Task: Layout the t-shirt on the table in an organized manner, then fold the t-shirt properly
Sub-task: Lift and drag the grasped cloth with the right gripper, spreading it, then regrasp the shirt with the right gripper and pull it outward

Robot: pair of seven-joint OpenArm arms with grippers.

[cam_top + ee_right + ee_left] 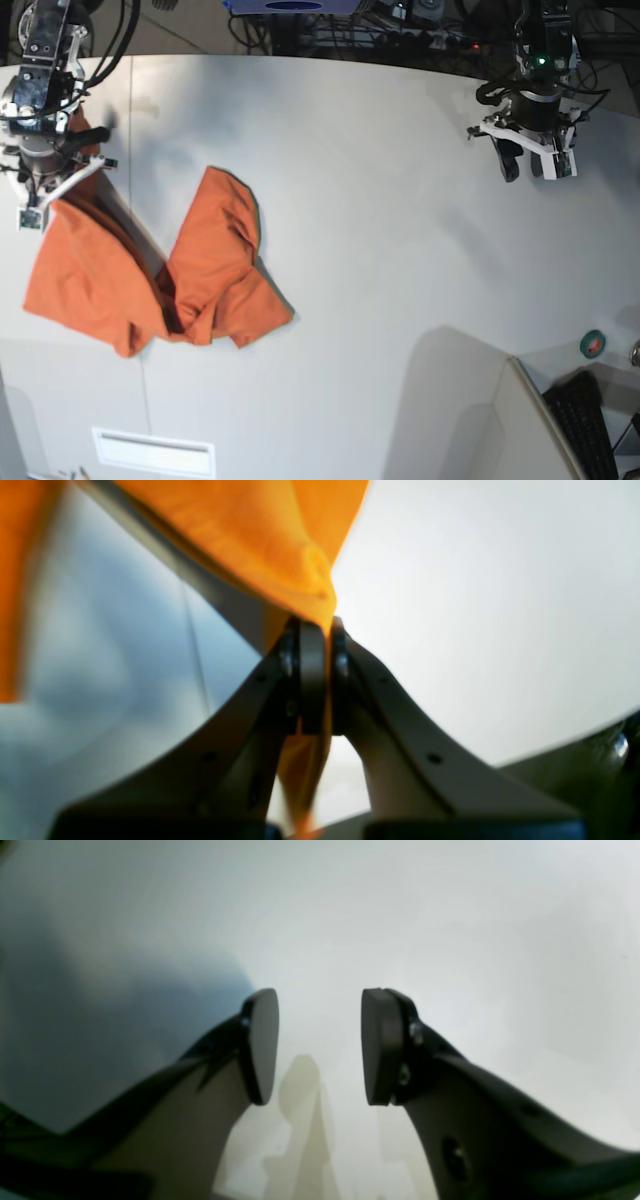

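right gripper [320,645] clamped on t-shirt [260,535] edge, foreground | shirt bunched, left-centre of base frame on table [380,200] | left gripper [530,160] released, upper right | tip: lift higher, pull slowly outward, bring left in for the opposite edge

- The t-shirt [260,535] runs off the top and left edges of the blurred right wrist view.
- The table [450,915] is blurred in the left wrist view.
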